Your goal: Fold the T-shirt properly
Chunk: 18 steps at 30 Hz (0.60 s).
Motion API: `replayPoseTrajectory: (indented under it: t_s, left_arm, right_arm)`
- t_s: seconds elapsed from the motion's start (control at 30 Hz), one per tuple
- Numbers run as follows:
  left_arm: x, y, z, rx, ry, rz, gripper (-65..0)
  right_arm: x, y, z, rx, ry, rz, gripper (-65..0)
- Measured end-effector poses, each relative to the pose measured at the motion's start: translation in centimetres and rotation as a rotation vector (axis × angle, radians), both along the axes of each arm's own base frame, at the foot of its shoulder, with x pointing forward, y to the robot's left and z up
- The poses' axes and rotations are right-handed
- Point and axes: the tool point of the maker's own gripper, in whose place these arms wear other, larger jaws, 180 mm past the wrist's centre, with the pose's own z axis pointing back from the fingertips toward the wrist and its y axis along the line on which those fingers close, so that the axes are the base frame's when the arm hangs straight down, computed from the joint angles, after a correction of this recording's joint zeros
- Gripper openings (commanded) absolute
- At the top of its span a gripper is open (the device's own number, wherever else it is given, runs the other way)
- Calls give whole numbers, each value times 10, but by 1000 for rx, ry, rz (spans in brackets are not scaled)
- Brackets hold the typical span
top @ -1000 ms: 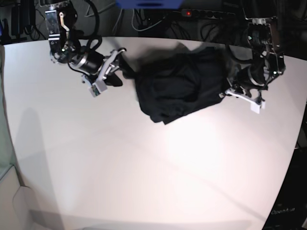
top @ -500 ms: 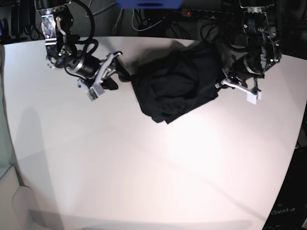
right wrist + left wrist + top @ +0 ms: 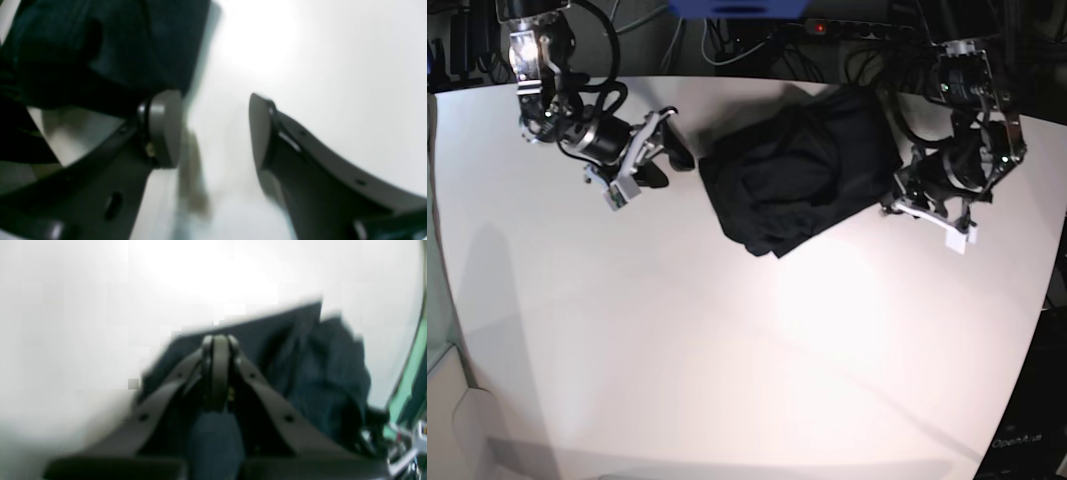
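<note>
The black T-shirt (image 3: 797,180) lies bunched in a loose heap at the back middle of the white table (image 3: 727,350). My left gripper (image 3: 895,200) is at the heap's right edge. In the left wrist view this gripper (image 3: 218,340) is shut, its tips pressed together over the T-shirt (image 3: 317,373); I cannot tell whether any fabric is pinched. My right gripper (image 3: 670,163) hangs just left of the heap. It stands open (image 3: 213,130) with only bare table between its fingers, and the T-shirt (image 3: 116,43) lies beyond its left finger (image 3: 165,130).
Behind the table's back edge run cables and a power strip (image 3: 819,27) with a red light. The table's curved right edge (image 3: 1037,330) falls off to a dark floor. Both arms' bases stand at the back corners.
My left gripper lifted slightly and is now above the shirt's right edge. My right gripper barely moved. The heap shifted a little to the left.
</note>
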Motion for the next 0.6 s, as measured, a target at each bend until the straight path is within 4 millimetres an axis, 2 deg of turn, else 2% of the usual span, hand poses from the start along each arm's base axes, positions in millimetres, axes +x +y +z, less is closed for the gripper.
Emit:
replayPoseTrajectory:
  t_s: [0.13,0.23,0.3,0.4,0.5,0.6]
  left_arm:
    - [6,23,45,25,-81,37,-650]
    - [-15,38,50,31,-47,70,-650]
    - [-25,50,48,49,-35,99,-650]
    - [-38,52,38,59,1,103,-650]
    - [-59,45,17,41,80,91,-650]
    - [-68,27,-5,10,158,36,-650]
  right_arm:
    - [1,0,1,0,-2,0,-345]
    - [0,1,0,2,0,-2,-345]
    - [1,1,1,2,-2,-1,-345]
    - [3,1,1,-3,-2,1,-345]
    - [3,1,1,-2,-2,1,-345]
    - [3,1,1,-1,-2,0,-345]
